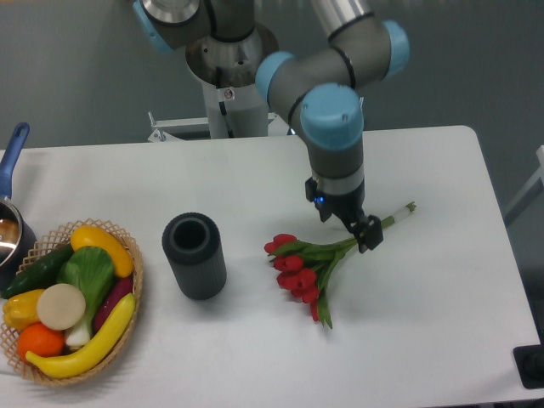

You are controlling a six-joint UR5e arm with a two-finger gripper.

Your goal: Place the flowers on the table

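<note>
One bunch of flowers (306,263) lies on the table (442,314); one gripper (364,231), fingers open above it. One dark cylinder (195,256), one wicker basket (127,336).

The flowers (303,268), red tulips with green leaves, lie flat on the white table (425,323), pale stems pointing far right.

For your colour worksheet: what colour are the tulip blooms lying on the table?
Red, seen in the fixed camera view: tulip blooms.
</note>
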